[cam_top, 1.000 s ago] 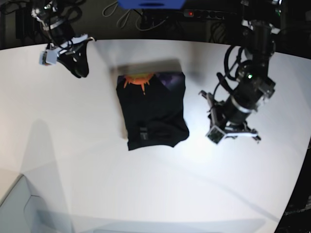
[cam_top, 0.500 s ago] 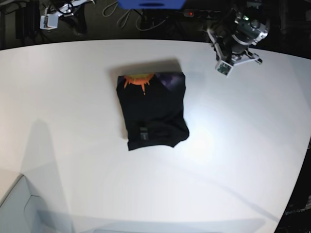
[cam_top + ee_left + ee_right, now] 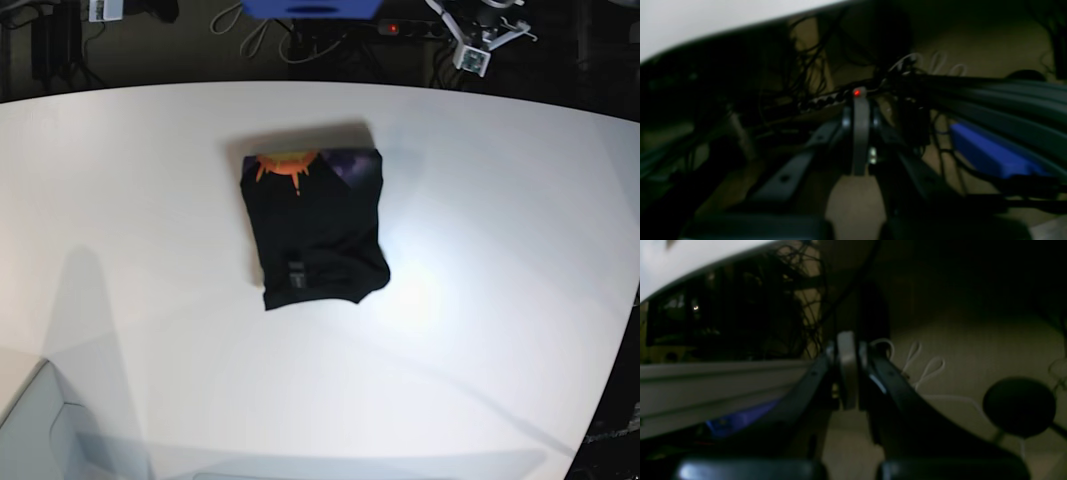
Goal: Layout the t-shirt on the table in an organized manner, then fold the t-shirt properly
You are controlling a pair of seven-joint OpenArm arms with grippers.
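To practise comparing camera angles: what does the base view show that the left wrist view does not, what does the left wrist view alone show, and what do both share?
Only the base view shows the t-shirt, folded into a compact black rectangle with its orange print at the far edge, lying alone on the table. Only the left wrist view shows the left gripper close up, jaws together, over the floor behind the table. Both show a white stretch of table, the power strip with its red light, and a blue object.
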